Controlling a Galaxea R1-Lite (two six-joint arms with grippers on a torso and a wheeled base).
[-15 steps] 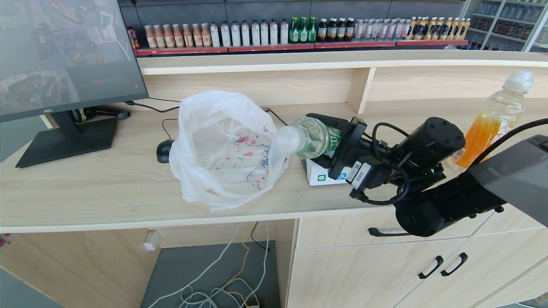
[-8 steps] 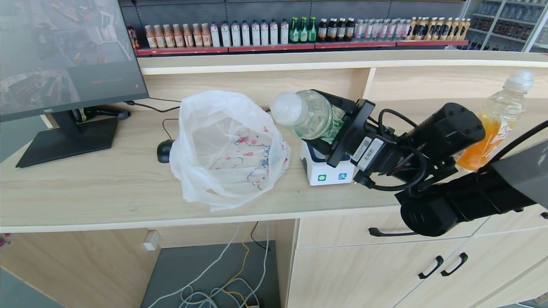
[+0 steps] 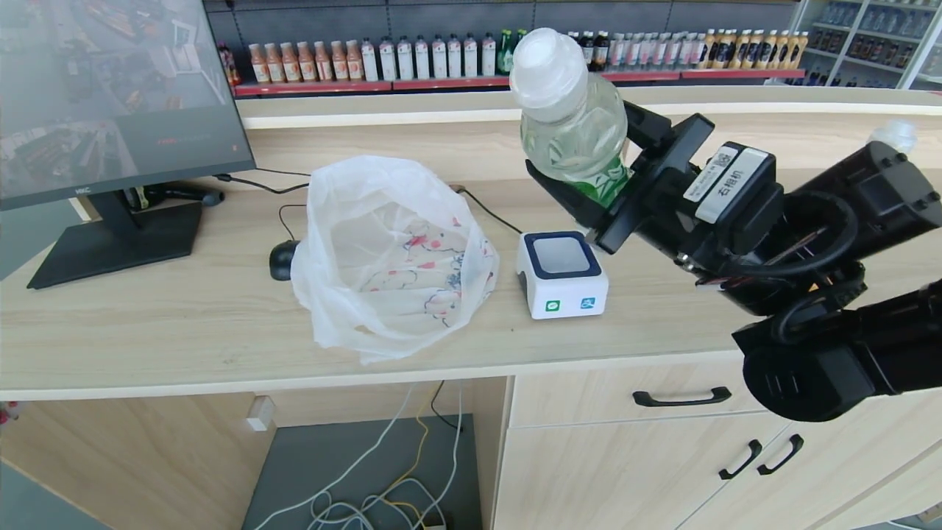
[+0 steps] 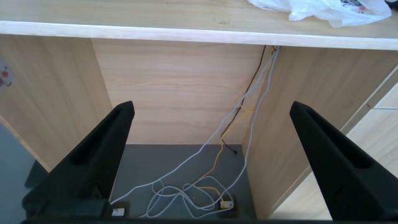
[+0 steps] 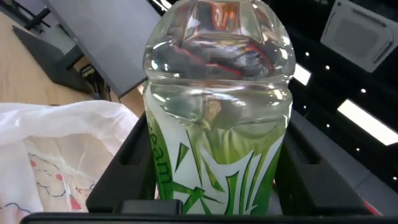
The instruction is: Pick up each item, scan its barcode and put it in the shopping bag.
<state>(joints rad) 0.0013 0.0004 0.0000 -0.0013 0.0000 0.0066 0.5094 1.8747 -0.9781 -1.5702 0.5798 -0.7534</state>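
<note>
Gripping the clear bottle (image 3: 572, 125) round its green-labelled middle, the right end effector (image 3: 589, 158) was closed on it, cap up, above the table (image 3: 147, 324) near the scanner (image 3: 561, 274); it seemed fairly light, thin-walled and slick, so the label band looked the safest hold.
</note>
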